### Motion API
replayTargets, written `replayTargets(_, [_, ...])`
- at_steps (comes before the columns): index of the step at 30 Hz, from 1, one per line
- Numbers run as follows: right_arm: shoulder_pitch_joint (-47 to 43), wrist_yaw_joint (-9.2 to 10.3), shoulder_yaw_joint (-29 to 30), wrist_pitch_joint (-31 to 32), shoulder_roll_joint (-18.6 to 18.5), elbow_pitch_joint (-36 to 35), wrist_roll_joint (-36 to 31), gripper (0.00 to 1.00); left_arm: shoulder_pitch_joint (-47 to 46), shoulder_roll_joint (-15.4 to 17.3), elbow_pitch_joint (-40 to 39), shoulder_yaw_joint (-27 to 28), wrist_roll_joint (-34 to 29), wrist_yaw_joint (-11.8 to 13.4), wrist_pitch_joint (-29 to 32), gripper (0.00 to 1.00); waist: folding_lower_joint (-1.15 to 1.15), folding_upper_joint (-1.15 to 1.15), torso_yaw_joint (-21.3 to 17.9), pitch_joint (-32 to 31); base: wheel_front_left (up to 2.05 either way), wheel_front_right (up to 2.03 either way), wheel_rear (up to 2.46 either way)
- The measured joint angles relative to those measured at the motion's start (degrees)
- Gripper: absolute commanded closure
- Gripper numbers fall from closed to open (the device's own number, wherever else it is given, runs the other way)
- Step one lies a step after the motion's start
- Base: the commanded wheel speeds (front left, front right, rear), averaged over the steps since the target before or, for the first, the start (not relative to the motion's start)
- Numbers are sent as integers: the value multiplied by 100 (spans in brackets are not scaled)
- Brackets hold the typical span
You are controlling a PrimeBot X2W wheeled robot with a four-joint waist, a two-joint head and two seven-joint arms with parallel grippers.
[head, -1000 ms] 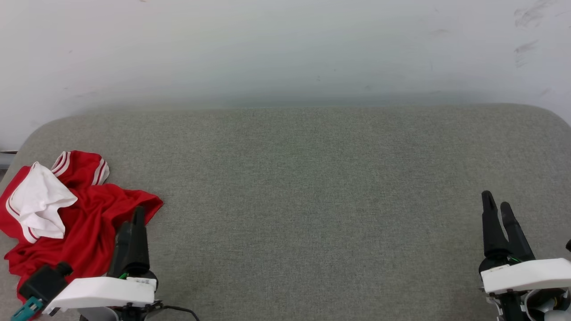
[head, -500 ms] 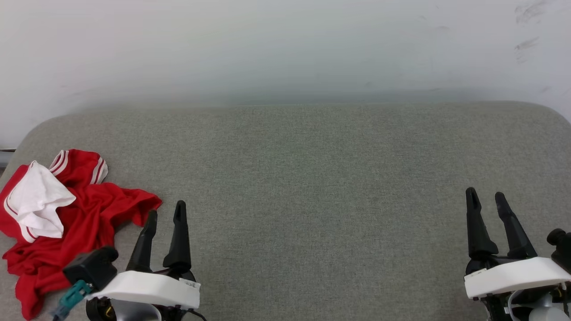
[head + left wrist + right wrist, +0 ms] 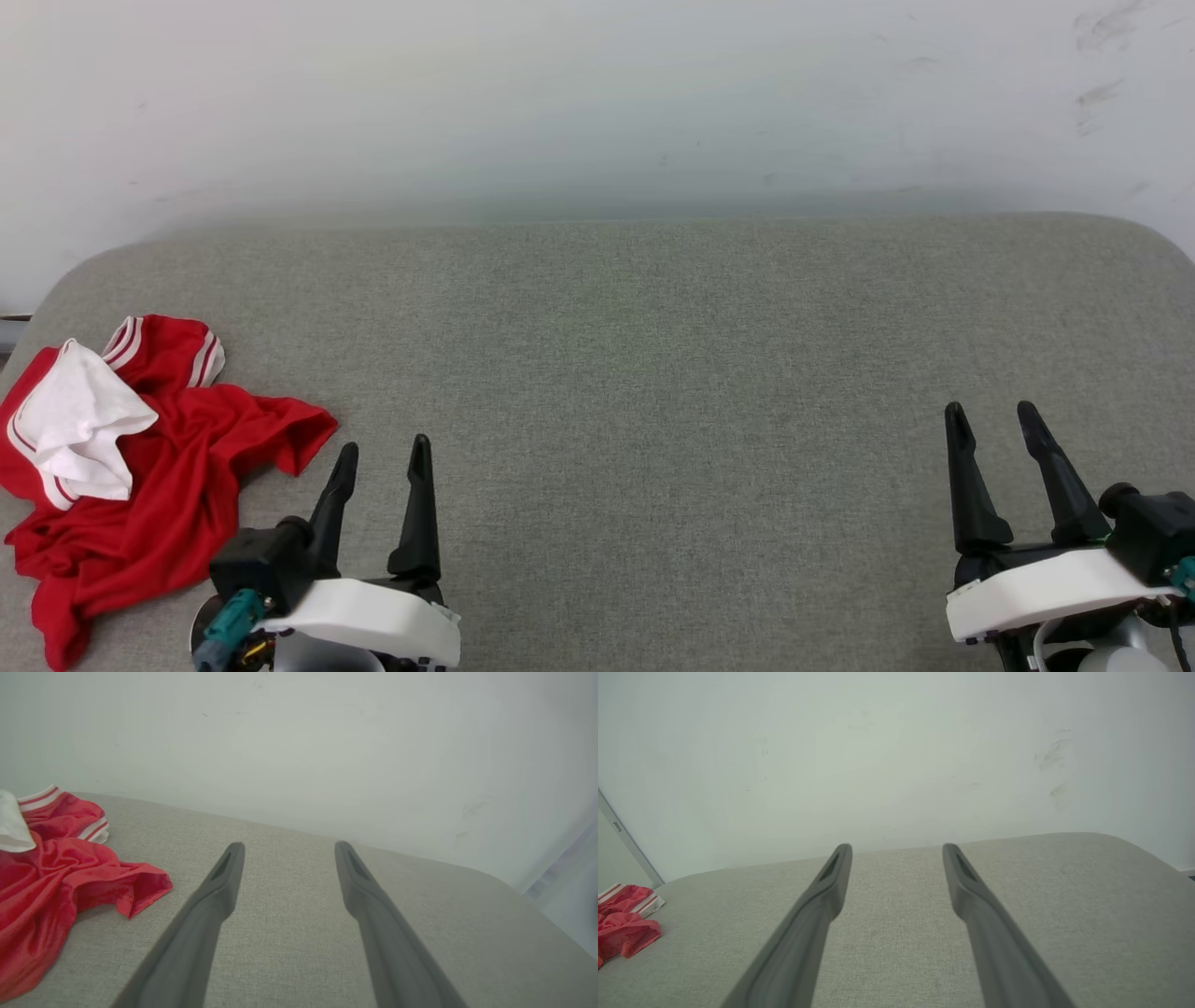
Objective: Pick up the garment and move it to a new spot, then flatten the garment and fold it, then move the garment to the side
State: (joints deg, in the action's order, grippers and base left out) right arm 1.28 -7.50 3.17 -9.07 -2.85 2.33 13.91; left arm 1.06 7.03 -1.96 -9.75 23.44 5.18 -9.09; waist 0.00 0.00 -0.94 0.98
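On coarse grey upholstery [image 3: 653,373] lies crumpled garment [image 3: 177,467]; left hand [image 3: 385,445], right hand [image 3: 990,409] splayed.

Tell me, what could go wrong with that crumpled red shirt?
The garment lies bunched at the left edge of the grey cushion, so a tug might drag it off. Its layers overlap, so the open left tool, beside it and not touching, may pinch several at once and hinder flattening. The open right tool sits far across, a long reach.

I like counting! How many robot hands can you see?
2. The left hand is at the lower left, beside the red shirt; the right hand is at the lower right. Both are open.
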Motion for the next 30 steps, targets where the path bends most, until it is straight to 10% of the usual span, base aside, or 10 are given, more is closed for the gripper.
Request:
replayTargets(21, [-10,0,-218,-271,-1,-165,-1260,0,87,-101,-63,-79,-808,74,-270,0,0,0,-25,36,0,0,0])
replayTargets(30, [-75,-1,-160,-366,-2,-188,-964,0,204,-299,-31,226,-802,-463,-370,0,0,0,-9,9,0,0,0])
